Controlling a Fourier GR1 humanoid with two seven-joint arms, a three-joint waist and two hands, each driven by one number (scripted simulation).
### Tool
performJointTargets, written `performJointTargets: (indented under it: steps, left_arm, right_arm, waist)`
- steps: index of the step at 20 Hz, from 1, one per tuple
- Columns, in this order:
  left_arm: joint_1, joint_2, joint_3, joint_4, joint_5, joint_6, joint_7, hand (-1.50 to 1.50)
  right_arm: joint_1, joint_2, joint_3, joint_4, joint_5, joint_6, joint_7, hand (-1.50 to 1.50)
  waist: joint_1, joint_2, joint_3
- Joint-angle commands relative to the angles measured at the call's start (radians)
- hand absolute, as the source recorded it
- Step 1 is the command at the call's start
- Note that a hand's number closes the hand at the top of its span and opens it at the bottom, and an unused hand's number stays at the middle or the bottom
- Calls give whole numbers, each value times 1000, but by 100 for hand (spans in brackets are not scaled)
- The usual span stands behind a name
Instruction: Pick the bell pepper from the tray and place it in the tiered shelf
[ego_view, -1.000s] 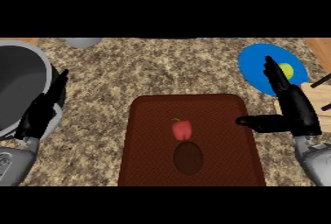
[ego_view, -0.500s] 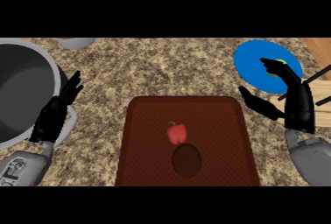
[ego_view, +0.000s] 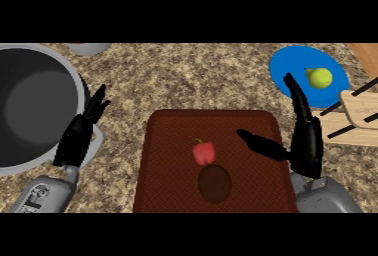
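Note:
A small red bell pepper (ego_view: 204, 152) with a green stem lies on the dark brown tray (ego_view: 166, 130), near the tray's middle. Just below it on the tray is a dark oval object (ego_view: 215, 184). My right hand (ego_view: 304, 139) stands open over the tray's right edge, fingers straight and pointing up, thumb stretched left toward the pepper without touching it. My left hand (ego_view: 80, 137) is open beside the tray's left side, next to a big pot. Part of the wooden tiered shelf (ego_view: 357, 116) shows at the right edge.
A large grey pot (ego_view: 33, 107) fills the left side. A blue plate (ego_view: 299, 67) holding a yellow-green fruit (ego_view: 320, 77) sits at the upper right, behind my right hand. A grey object (ego_view: 90, 48) peeks in at the top. The counter is speckled stone.
The view is nearly unchanged. My right hand has moved left over the tray's right edge, its thumb closer to the pepper. The left hand stays beside the pot.

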Motion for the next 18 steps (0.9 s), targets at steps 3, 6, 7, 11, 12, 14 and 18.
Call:
performJointTargets:
  steps: [3,6,7,11,12,14,18]
  left_arm:
    - [-18,-101,-24,15,28,3,4,0]
    - [33,-79,-16,-25,36,-25,-25,0]
    - [43,-79,-4,4,53,-38,-36,0]
    - [7,-94,-16,5,19,-24,-14,0]
    - [9,-102,-26,3,18,-29,-12,0]
    - [-8,-112,-17,16,8,-11,1,0]
    - [8,-65,19,-3,41,-69,-25,0]
  right_arm:
    - [-33,-65,125,-65,181,197,263,-150]
    - [-49,-31,183,-155,297,281,459,-150]
    - [-79,-37,191,-189,324,338,529,-150]
    - [-244,8,206,-167,384,576,754,-150]
    - [-255,50,258,-167,409,619,812,-150]
    - [-285,45,284,-165,395,751,882,-150]
    - [-370,134,353,-143,428,958,1088,-150]
  waist:
    - [-15,5,-16]
    - [-7,1,-15]
    - [-14,-1,-17]
    - [0,3,-17]
    - [1,2,-18]
    - [-2,4,-17]
    - [12,0,-17]
